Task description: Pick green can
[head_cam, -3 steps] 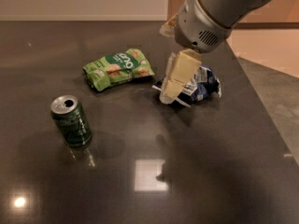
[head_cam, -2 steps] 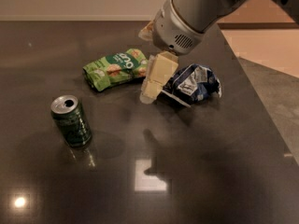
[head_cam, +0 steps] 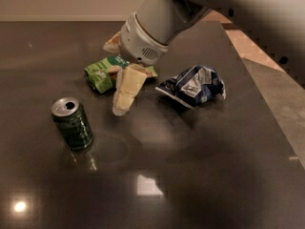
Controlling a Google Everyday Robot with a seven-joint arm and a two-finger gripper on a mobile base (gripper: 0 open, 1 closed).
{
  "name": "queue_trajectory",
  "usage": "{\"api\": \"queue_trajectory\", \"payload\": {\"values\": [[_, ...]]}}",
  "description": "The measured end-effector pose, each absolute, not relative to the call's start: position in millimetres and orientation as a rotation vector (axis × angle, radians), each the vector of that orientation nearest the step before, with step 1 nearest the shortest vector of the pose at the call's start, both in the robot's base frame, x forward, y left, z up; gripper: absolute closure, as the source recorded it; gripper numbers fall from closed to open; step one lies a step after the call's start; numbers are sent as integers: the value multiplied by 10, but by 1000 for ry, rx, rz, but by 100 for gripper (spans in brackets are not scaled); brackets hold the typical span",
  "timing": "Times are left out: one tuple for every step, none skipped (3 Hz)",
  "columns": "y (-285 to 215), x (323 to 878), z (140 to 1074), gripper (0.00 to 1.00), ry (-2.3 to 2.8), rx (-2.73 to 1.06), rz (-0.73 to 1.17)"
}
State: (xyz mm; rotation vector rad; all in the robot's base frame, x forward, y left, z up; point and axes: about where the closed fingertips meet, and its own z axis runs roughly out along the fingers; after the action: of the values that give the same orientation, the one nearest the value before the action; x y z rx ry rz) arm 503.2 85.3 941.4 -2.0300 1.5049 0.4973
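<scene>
The gripper [head_cam: 122, 105] is hanging low over the dark table [head_cam: 214, 175]; it is spread open. The green can [head_cam: 72, 124] is standing upright left of it in the view, apart from it. A green snack bag [head_cam: 99, 74] is lying just behind it, and a blue bag [head_cam: 194, 86] is lying to its right.

Cropped by the top and right edges: the arm [head_cam: 238, 13] carrying the end effector [head_cam: 123, 104], low over the worktop [head_cam: 200, 175] between green can [head_cam: 72, 124] and blue bag [head_cam: 193, 86]. Partly hidden behind the end effector: the light-green snack bag [head_cam: 99, 75]. Half covered by the arm: a pale shape [head_cam: 112, 44], too unclear to name. Print on the green can too small to read
</scene>
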Motion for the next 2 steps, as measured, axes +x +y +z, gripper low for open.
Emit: {"api": "queue_trajectory", "payload": {"values": [[1119,4901,9289,0,1411,-2105,547],[1319,4752,9178,0,1331,-2172,584]]}}
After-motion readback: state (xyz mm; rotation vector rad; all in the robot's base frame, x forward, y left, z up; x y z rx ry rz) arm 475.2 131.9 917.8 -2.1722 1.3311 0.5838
